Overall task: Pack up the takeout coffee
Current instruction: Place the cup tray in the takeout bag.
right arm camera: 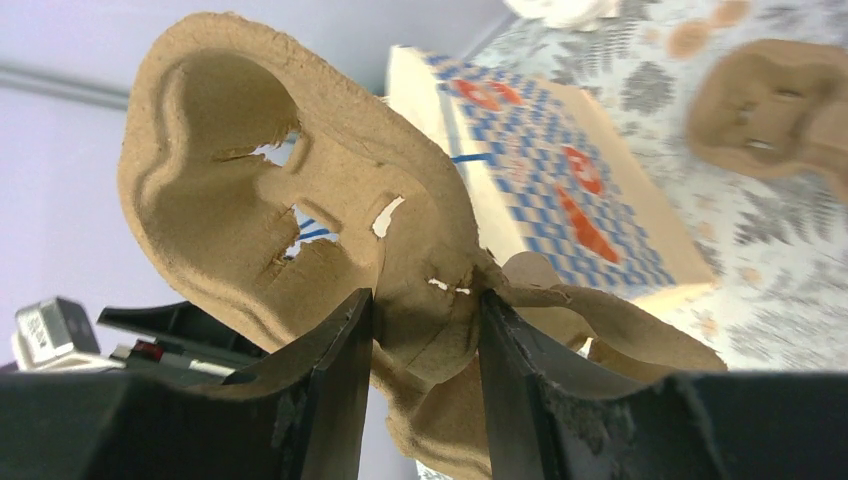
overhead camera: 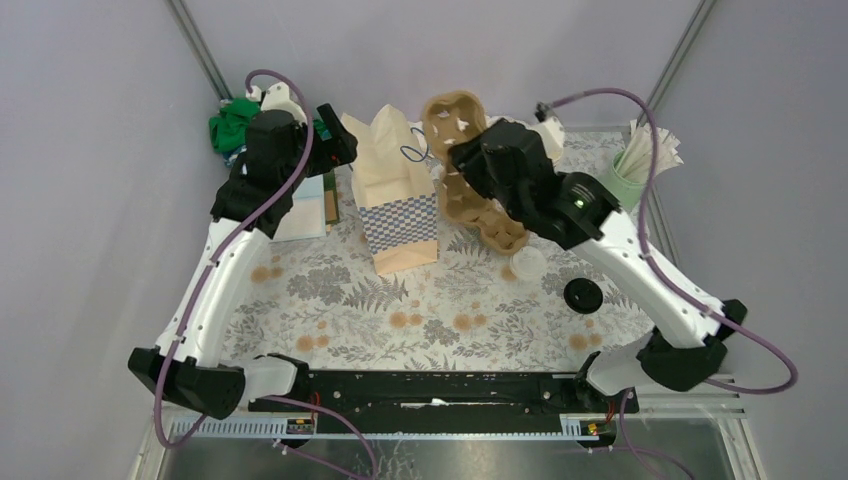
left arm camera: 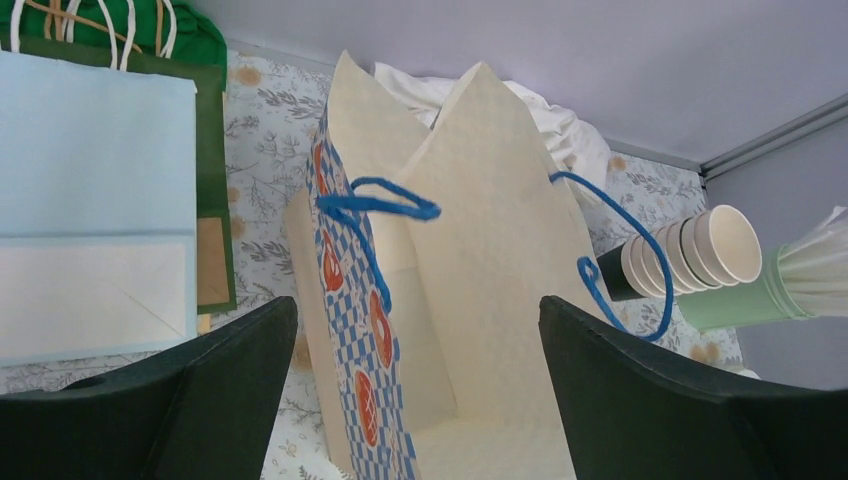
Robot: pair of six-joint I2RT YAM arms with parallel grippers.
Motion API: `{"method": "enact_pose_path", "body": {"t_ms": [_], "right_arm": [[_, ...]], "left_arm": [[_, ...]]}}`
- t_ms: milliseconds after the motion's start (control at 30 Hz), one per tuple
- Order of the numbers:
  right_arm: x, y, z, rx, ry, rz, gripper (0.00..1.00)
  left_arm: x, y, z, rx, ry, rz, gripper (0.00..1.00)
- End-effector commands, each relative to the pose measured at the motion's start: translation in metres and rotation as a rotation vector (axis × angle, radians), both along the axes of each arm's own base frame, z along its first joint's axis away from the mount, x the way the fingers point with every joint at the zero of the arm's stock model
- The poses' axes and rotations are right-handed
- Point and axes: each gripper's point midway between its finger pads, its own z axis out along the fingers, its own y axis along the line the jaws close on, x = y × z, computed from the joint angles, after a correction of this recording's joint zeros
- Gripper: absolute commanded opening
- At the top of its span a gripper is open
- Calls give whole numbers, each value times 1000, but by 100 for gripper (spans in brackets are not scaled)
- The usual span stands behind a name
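A stack of small paper cups point(left arm camera: 690, 250), cream inside, stands upright right of the bag in the left wrist view; the right arm hides it from above. A white lid point(overhead camera: 528, 262) lies on the table. My right gripper point(overhead camera: 468, 160) point(right arm camera: 425, 300) is shut on a brown pulp cup carrier point(overhead camera: 448, 118) point(right arm camera: 250, 200) and holds it tilted in the air beside the bag. The cream bag with blue checks point(overhead camera: 400, 205) point(left arm camera: 470, 250) stands upright and open. My left gripper point(overhead camera: 335, 140) point(left arm camera: 417, 310) is open and empty, just above the bag's left rim.
A second pulp carrier point(overhead camera: 497, 225) point(right arm camera: 770, 100) lies on the table under the right arm. A black lid point(overhead camera: 583, 295) lies to the right. A mint-green tumbler of straws point(overhead camera: 625, 175) point(left arm camera: 790, 285) stands back right. Flat light-blue point(left arm camera: 90, 200) and green point(left arm camera: 110, 30) bags lie at back left.
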Motion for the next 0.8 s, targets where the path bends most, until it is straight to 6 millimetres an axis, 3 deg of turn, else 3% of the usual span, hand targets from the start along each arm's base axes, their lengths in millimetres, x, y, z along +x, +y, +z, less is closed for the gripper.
{"method": "enact_pose_path", "body": {"t_ms": [0, 167, 333, 500, 767], "right_arm": [[24, 59, 44, 57, -153, 158, 33], [34, 108, 72, 146, -268, 296, 32], [43, 134, 87, 201, -335, 349, 32], [53, 151, 84, 233, -351, 360, 31], [69, 161, 58, 284, -361, 309, 29]], "left_arm": [[13, 3, 24, 16, -44, 7, 94], [25, 8, 26, 18, -37, 53, 89], [34, 15, 20, 3, -13, 77, 82], [39, 22, 16, -8, -6, 79, 76], [47, 28, 3, -61, 15, 61, 69]]}}
